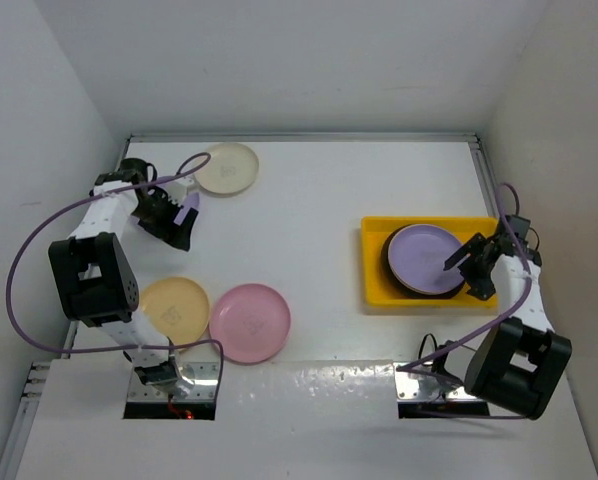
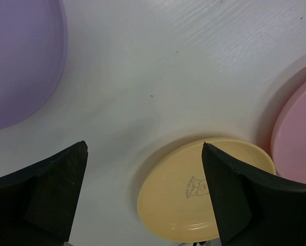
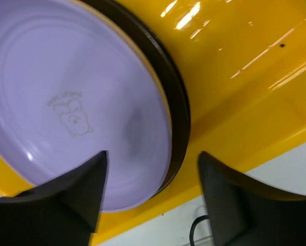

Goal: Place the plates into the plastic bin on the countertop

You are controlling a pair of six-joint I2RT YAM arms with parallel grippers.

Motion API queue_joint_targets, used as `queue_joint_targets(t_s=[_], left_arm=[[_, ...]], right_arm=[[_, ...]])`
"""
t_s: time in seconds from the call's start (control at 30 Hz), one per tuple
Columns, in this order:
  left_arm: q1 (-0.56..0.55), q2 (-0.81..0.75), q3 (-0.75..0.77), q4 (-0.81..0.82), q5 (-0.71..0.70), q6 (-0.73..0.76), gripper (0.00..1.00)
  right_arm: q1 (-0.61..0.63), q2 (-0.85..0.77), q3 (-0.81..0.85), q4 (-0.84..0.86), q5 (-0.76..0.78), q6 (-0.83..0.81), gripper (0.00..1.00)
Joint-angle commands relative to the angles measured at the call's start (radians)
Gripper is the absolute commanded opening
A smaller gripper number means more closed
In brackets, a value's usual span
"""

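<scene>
The yellow plastic bin [image 1: 379, 268] sits on the right of the white countertop [image 1: 319, 200]. In it a lilac plate [image 1: 424, 256] lies on a dark-rimmed plate [image 3: 174, 97]. My right gripper [image 1: 461, 262] is open and empty over their right rim; the right wrist view shows it [image 3: 152, 154] above the lilac plate [image 3: 76, 102] and the bin floor [image 3: 235, 61]. My left gripper [image 1: 182, 222] is open and empty at the far left. Part of another lilac plate [image 1: 190, 209] shows under it. A cream plate [image 1: 226, 168], an orange-yellow plate [image 1: 175, 305] and a pink plate [image 1: 250, 322] lie on the countertop.
The left wrist view shows my left gripper [image 2: 144, 146] above bare countertop, with the orange-yellow plate [image 2: 189, 195] below, the pink plate [image 2: 296, 133] at the right and the lilac plate [image 2: 20, 56] at the upper left. White walls close in the countertop.
</scene>
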Motion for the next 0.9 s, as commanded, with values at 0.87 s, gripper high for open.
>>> queue_joint_targets(t_s=[0.87], left_arm=[[0.255,-0.245,-0.210,0.133,-0.006,-0.137,0.91]], right_arm=[[1.356,0.762,0.626,0.267,-0.127,-0.228,0.66]])
